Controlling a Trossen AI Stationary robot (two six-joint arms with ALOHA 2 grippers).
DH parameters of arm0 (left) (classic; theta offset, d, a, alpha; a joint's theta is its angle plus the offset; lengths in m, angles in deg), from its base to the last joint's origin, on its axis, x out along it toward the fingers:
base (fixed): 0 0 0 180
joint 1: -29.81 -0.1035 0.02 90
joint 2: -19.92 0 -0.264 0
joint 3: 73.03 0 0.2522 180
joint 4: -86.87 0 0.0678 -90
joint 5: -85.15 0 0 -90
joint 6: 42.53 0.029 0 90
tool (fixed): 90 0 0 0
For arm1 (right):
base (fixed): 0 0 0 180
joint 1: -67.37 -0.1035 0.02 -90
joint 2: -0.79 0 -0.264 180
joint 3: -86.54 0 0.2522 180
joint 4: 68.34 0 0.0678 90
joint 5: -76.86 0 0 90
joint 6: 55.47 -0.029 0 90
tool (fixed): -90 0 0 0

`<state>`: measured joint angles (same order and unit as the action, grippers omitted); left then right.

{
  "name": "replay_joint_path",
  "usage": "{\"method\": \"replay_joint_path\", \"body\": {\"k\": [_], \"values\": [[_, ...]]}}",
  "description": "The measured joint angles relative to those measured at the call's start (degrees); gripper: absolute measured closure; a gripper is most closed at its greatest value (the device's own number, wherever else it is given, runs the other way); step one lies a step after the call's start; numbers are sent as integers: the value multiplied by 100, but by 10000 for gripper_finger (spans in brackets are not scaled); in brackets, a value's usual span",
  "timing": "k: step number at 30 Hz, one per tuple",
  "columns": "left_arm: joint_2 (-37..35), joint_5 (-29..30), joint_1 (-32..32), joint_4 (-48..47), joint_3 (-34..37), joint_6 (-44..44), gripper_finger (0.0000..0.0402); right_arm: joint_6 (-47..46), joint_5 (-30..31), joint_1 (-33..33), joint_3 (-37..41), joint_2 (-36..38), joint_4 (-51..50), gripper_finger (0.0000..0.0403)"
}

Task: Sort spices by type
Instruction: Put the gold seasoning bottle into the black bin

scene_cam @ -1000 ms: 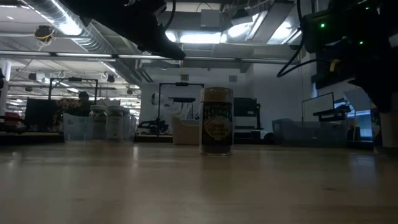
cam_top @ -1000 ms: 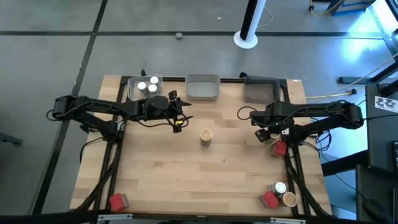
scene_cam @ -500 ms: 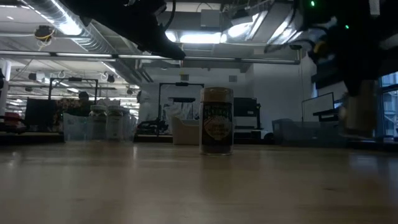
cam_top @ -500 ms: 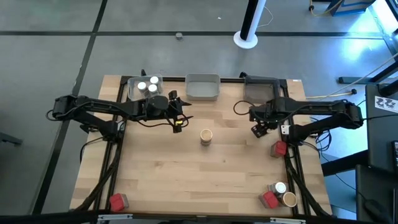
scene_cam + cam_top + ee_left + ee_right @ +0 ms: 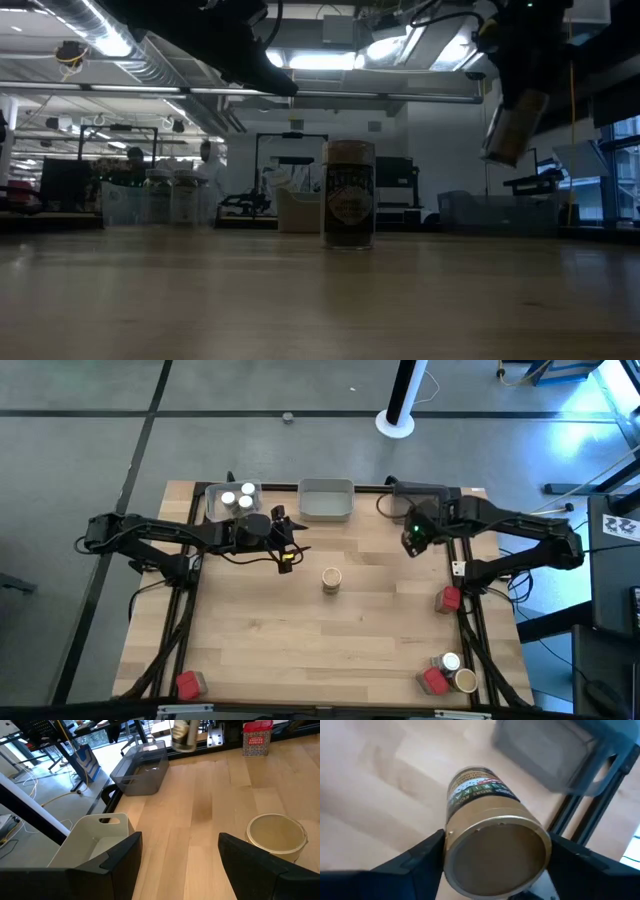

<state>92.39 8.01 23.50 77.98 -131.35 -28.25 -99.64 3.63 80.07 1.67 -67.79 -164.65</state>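
Held jar (image 5: 492, 847): a tan-brown cylinder with a dark label, clamped between the two fingers of the right gripper (image 5: 413, 538) and carried tilted above the table (image 5: 300, 650); in the low view it hangs in the air at the upper right (image 5: 512, 125). From above, the gripper sits at about 2 o'clock from the table's middle, just beside the dark tray (image 5: 420, 505) at the far right edge.

Standing jar (image 5: 332, 578): a second tan-brown jar, upright near the table's middle, gripped by nothing; the low view shows its dark label (image 5: 349, 195).

Left gripper (image 5: 290, 550): at about 11 o'clock from the middle, fingers apart with nothing between them. Its wrist view looks down on the standing jar's lid (image 5: 276, 833), just beyond the right dark finger.

White-capped jars (image 5: 238, 499): three, together in the clear tray (image 5: 215, 508) at the far left.

Grey tray (image 5: 326, 499): at 12 o'clock, between the clear tray and the dark tray.

Red packets: one (image 5: 448, 599) at 3 o'clock by the right edge; one (image 5: 186, 684) at the near left corner; one (image 5: 432, 680) at the near right corner, touching or just beside a white-capped jar (image 5: 451, 661) and a tan jar (image 5: 465, 681).
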Motion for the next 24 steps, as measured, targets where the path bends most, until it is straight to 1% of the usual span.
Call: {"method": "replay_joint_path", "body": {"k": [7,14,18,24], "values": [[0,2,0,2,0,14,157,723,125,975,-175,0,64,114],[0,0,0,1,0,53,157,1458,166,2044,-179,-75,425,113],[0,0,0,2,0,53,157,1853,93,2602,-179,-317,515,113],[0,0,0,3,0,86,157,2269,60,3180,-179,-927,656,112]]}}
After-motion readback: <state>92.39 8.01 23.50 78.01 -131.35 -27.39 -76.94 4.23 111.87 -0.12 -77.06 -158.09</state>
